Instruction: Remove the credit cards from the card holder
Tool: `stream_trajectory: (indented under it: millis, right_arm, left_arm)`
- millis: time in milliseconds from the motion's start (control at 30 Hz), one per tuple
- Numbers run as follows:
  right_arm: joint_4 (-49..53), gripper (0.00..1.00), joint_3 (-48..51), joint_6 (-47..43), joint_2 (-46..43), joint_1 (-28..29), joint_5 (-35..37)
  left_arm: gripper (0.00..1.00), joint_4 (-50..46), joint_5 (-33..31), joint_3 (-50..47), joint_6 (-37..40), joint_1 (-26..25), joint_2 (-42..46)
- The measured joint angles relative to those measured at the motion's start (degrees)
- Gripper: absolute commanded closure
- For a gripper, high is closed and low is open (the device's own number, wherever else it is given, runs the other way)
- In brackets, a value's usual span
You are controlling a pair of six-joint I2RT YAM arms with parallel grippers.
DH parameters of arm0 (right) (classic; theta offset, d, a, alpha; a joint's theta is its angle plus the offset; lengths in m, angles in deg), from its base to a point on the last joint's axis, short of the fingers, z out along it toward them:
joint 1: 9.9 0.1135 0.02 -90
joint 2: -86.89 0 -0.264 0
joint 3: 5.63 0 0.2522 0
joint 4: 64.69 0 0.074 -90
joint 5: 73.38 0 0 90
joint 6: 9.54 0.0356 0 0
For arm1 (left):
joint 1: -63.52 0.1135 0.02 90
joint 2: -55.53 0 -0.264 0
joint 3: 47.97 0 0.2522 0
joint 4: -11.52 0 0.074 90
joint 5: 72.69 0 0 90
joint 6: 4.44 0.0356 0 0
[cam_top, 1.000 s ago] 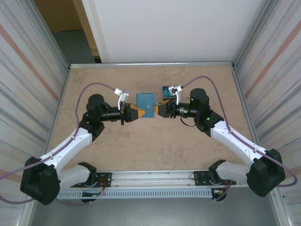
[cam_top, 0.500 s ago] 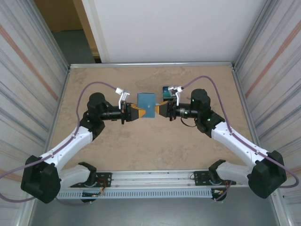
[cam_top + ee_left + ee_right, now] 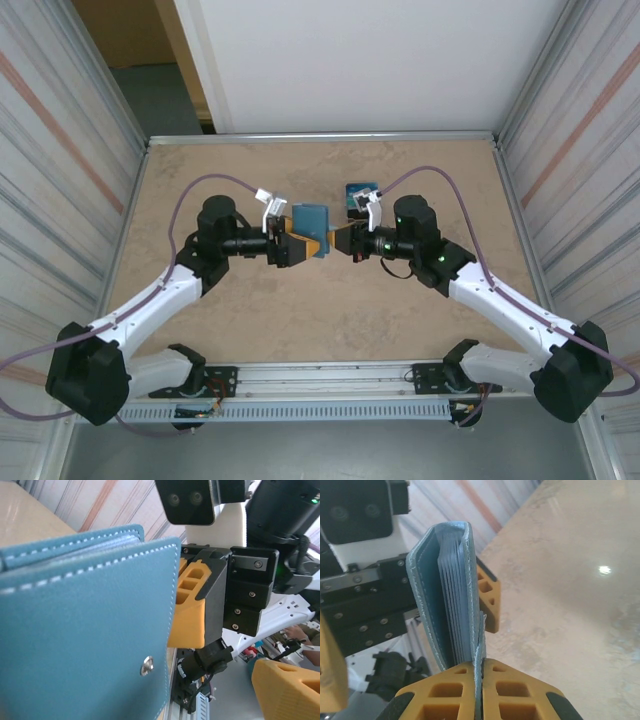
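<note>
Jaws of the left gripper (image 3: 284, 248) are spread wide, with one finger to either side of the card holder (image 3: 310, 227) and no grip on it. The holder appears to be carried above the worktop (image 3: 300, 330), between the two arms near the middle. Jaws of the right gripper (image 3: 344, 240) are pinched shut on the edge of one cover flap, so the holder is borne from that side alone.

The step in hand is judged to be the opening of the holder: it is folded nearly flat, and no card is seen outside it. For the next move, the free cover would need to be caught by the left jaws and drawn away from the held flap, so that the pockets are exposed.

Thin grey-blue leaves are seen edge-on between the covers in the right wrist view, but credit cards cannot be told from pockets there. Behind the right gripper, a small blue-topped stand (image 3: 359, 192) is partly covered.
</note>
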State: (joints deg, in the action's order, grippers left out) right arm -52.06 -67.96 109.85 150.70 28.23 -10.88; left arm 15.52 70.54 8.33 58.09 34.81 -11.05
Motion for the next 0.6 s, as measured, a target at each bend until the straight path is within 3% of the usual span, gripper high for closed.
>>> stream_trajectory:
  millis: [600]
  right_arm:
    - [14.0, 1.00, -7.7, 0.0, 0.7, 6.6, 20.3]
  left_arm:
    - [0.01, -8.8, -18.9, 3.4, 7.0, -7.0, -2.2]
